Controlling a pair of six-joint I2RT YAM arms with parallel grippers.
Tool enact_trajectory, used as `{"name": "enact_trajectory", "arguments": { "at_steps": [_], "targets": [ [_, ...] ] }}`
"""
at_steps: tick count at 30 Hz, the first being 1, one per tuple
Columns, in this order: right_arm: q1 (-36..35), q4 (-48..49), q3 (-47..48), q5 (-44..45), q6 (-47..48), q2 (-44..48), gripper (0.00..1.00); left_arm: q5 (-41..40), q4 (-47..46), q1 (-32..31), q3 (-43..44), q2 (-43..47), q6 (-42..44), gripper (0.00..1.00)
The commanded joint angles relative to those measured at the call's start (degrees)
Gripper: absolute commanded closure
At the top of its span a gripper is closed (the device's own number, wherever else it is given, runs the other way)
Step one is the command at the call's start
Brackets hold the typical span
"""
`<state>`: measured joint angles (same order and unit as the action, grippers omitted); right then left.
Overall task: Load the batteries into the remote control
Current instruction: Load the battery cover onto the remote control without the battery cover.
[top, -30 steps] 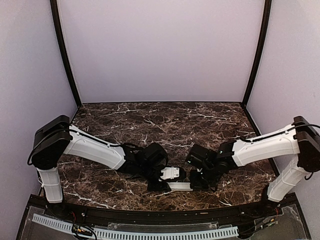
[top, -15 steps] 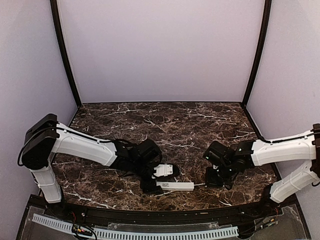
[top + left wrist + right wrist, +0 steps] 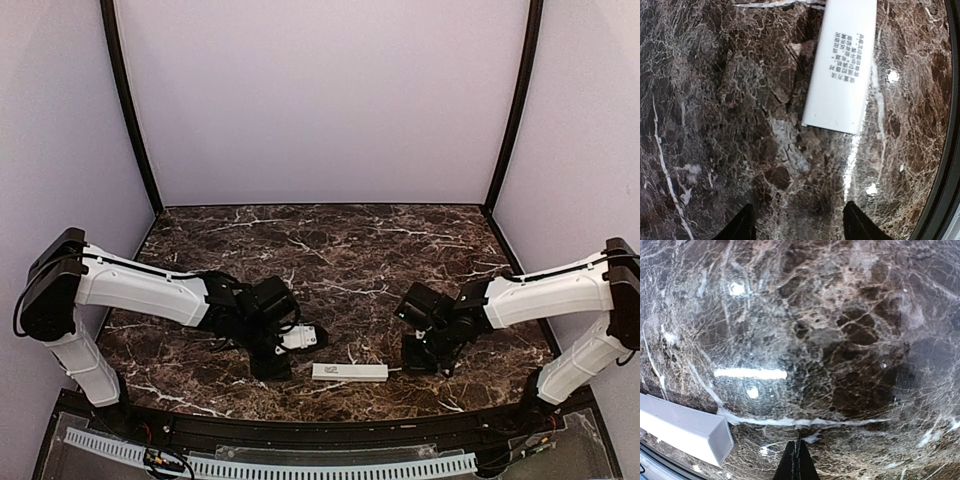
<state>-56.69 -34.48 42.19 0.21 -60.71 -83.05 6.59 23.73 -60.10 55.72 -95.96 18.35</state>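
The remote control [image 3: 350,372] lies flat on the dark marble table near its front edge, a slim white bar with its printed side up. In the left wrist view the remote control [image 3: 842,65] lies ahead of my left gripper [image 3: 800,227], apart from it. That gripper is open, with only marble between its black fingertips [image 3: 746,226]. From above, the left gripper [image 3: 272,364] stands just left of the remote. My right gripper [image 3: 418,358] stands to the remote's right, shut and empty [image 3: 796,462], with the remote's end [image 3: 685,430] at its lower left. The batteries are out of view.
The table's curved black front rim [image 3: 320,425] runs just in front of the remote and shows at the right of the left wrist view [image 3: 946,190]. A white slotted strip [image 3: 270,466] lies below the rim. Purple walls enclose the back and sides.
My left gripper opened, let go of the remote and pulled back to the left. The right arm drew away to the right. The remote now lies alone on the table.
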Motion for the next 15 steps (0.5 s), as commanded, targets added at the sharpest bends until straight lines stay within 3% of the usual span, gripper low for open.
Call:
{"name": "enact_trajectory", "arguments": {
  "at_steps": [1,4,8,15],
  "targets": [
    [-0.59,2.18,1.56,-1.34,0.25,-1.64,1.0,-5.1,-1.01,0.24,0.09,-1.3,-3.29,0.47],
    [-2.25,1.89,3.22,-1.75,-0.1,-4.05,1.0,-4.81,-5.28,-0.01,0.03,-2.19,-3.93,0.52],
    [-4.58,4.76,6.4,-4.08,-0.38,-7.79,1.0,2.95,-6.69,-0.25,0.95,-3.27,-5.06,0.54],
    [-5.45,6.95,11.24,-4.26,-0.05,-10.99,1.0,13.16,-8.88,-0.69,2.81,-8.06,-7.28,0.71]
  ]
}}
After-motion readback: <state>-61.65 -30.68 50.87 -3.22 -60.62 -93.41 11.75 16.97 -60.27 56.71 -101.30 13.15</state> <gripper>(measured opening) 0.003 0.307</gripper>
